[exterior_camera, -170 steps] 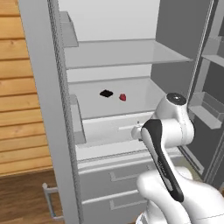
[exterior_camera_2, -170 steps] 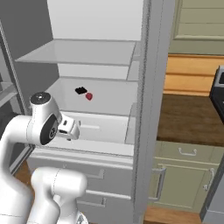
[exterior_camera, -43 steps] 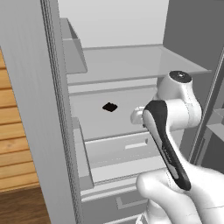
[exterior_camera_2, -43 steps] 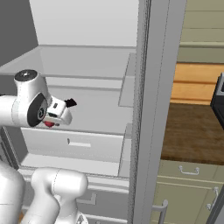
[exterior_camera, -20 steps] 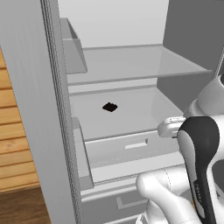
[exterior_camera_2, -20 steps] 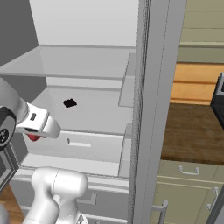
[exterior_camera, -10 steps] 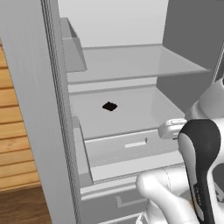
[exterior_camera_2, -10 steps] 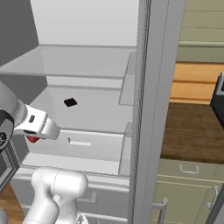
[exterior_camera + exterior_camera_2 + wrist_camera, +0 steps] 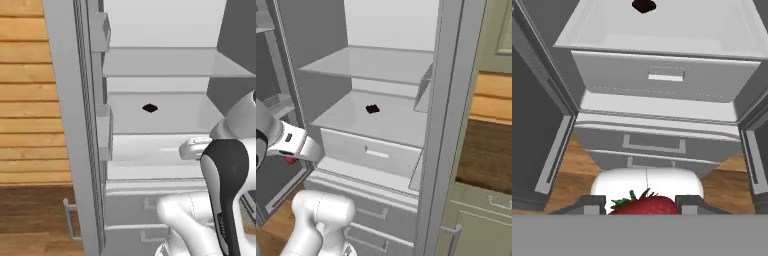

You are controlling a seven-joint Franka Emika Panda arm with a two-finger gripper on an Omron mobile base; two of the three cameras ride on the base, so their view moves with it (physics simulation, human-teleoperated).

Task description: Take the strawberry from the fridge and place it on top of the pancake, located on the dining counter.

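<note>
My gripper (image 9: 641, 204) is shut on the strawberry (image 9: 644, 205), a red berry with green leaves wedged between the two dark fingertips (image 9: 592, 204). In the right base view the gripper (image 9: 291, 156) hangs outside the fridge's lower left, with the strawberry (image 9: 290, 160) as a red spot under it. The fridge (image 9: 376, 122) stands open, its clear shelves and pale drawer (image 9: 662, 75) facing me, and the left base view shows the same fridge (image 9: 160, 117). The pancake is out of view.
A small dark lump (image 9: 149, 107) (image 9: 372, 109) (image 9: 644, 6) lies on the middle shelf. The open fridge door (image 9: 75, 125) rises at the left. Right of the fridge a dark brown top (image 9: 488, 150) sits on pale green cabinets; I cannot tell whether it is the dining counter.
The whole picture has slid to the right in both base views, so the base has moved. The gripper stays shut on the strawberry, outside the fridge.
</note>
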